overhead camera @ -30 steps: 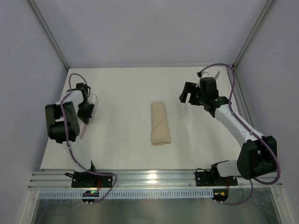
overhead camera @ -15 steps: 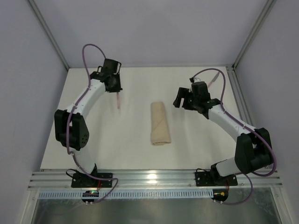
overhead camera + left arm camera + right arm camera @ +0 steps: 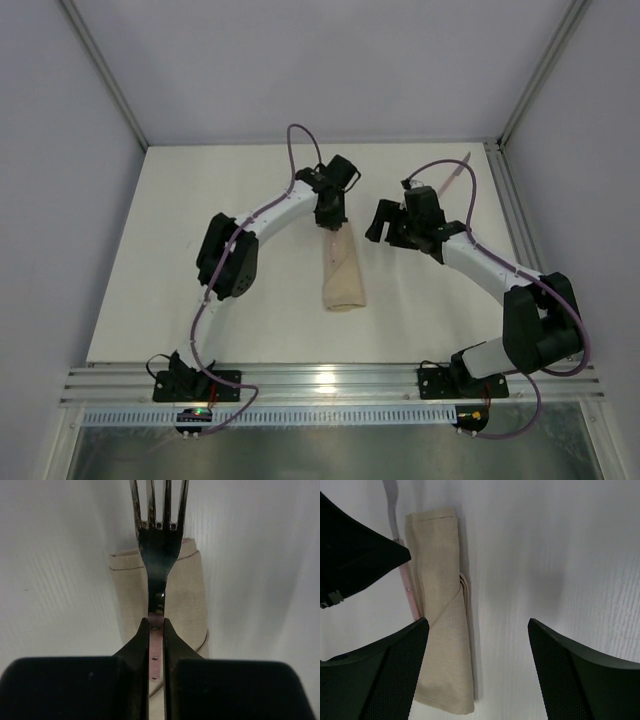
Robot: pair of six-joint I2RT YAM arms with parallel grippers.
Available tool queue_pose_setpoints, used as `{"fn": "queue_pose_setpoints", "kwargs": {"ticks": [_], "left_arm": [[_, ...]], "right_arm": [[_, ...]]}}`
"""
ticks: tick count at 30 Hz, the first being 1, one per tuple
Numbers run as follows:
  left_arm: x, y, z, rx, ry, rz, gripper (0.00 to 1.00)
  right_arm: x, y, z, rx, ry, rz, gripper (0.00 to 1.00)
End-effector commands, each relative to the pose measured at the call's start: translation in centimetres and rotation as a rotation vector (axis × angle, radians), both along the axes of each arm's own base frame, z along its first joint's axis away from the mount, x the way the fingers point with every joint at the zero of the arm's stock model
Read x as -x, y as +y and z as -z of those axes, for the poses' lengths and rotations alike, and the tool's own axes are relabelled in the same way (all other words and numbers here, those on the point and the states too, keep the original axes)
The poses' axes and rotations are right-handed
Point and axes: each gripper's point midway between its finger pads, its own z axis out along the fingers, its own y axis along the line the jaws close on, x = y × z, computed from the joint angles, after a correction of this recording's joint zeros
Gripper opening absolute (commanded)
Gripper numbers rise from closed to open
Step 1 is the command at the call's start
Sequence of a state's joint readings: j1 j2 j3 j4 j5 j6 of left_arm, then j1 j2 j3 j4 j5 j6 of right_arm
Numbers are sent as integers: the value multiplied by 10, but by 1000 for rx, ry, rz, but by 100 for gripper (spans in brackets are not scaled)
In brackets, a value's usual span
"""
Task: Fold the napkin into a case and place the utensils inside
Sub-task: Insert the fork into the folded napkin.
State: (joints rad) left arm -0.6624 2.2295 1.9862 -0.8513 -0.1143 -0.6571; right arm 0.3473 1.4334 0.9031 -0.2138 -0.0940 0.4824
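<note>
White tabletop [image 3: 200,300]; left jaws pinch a fork [image 3: 160,555] by its pink handle above the far end of the case [image 3: 342,268], which lies folded mid-tabletop, so folding seems done and inserting remains; right jaws hang spread just beside it

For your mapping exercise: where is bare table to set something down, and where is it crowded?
Bare: the table at far left, and the strip between case and rail. Crowded: case's far end, left gripper and right gripper close by.

Bright, even light; blurred near foreground.
</note>
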Motion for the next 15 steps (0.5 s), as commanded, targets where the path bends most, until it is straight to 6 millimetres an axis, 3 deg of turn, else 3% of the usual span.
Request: {"fn": "queue_pose_setpoints", "kwargs": {"ticks": [1,8,15], "left_arm": [[-7,-11,-14,46,-26,-79,0],[-8,-10,2,21,-5,-108,0],[18,-5,11,23,100,-106,0]], "right_arm": [[6,11,0,-52,-2,-23,84],[22,28,21,-112,53,-51,82],[31,47,38,-153,108,-109,79]]}}
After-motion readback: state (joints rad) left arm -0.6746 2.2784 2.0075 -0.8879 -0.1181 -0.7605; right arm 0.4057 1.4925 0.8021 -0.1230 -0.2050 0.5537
